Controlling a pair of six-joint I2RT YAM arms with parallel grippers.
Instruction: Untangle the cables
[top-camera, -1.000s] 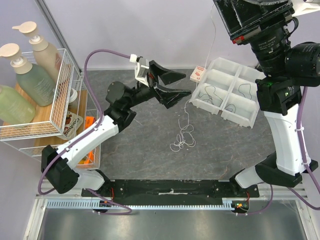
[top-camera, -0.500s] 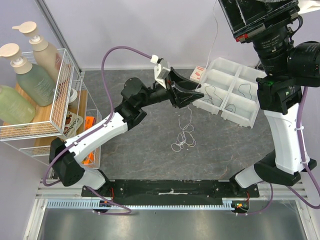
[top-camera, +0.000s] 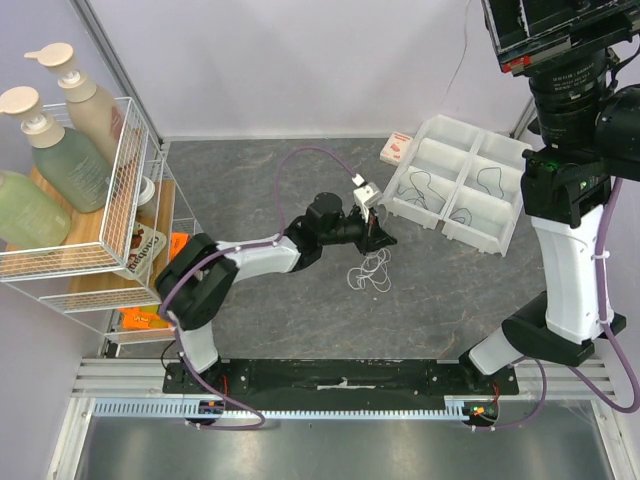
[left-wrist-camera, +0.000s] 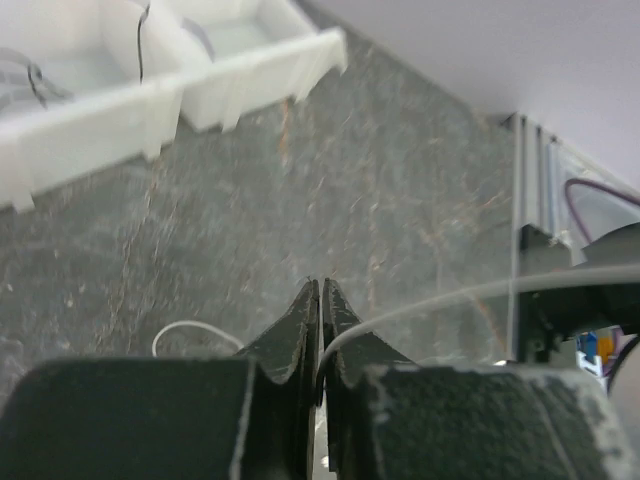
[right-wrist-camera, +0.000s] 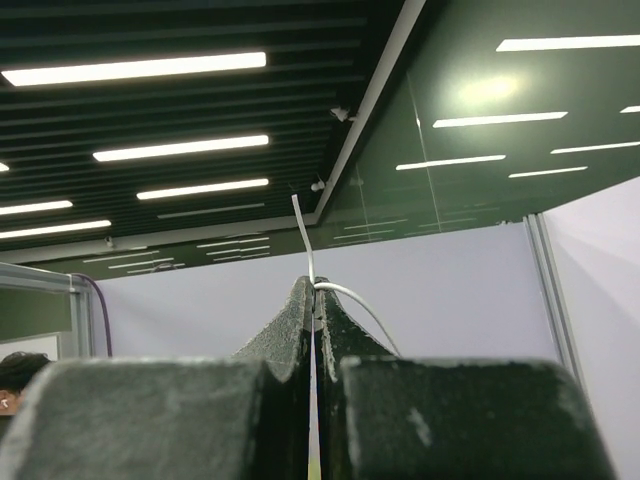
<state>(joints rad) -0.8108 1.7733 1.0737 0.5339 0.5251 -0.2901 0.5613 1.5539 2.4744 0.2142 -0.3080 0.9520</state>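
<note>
Pinching together, the left gripper (left-wrist-camera: 320, 292) has its two dark fingers almost touching at the tips, and a white cable (left-wrist-camera: 350, 330) comes out from between them and runs off to the right. A small loop of the same white shows on the table just left of the fingers.

From above, the left gripper (top-camera: 380, 230) sits low over the table (top-camera: 300, 330), right at the upper edge of the loose tangle of white cable (top-camera: 370, 272), which lies in curls near the middle of the grey surface. The left arm stretches out nearly flat from its base to reach it.

The right gripper (right-wrist-camera: 313, 285) is held high and points toward the ceiling lights. Its fingers are pressed closed on a thin white strand (right-wrist-camera: 303, 240), which sticks up from the tips and also bends away to the right. Whether this strand belongs to the tangle below, I cannot tell.

Beyond the tangle, to the right, stands a white tray (top-camera: 463, 170) with compartments, and thin black cables (top-camera: 425, 185) lie curled inside them, well apart from the left fingers. At the tray's far left corner rests a small red-and-white packet (top-camera: 397, 148). A wire rack (top-camera: 125, 170) with pump bottles (top-camera: 60, 150) stands at the table's left edge.
</note>
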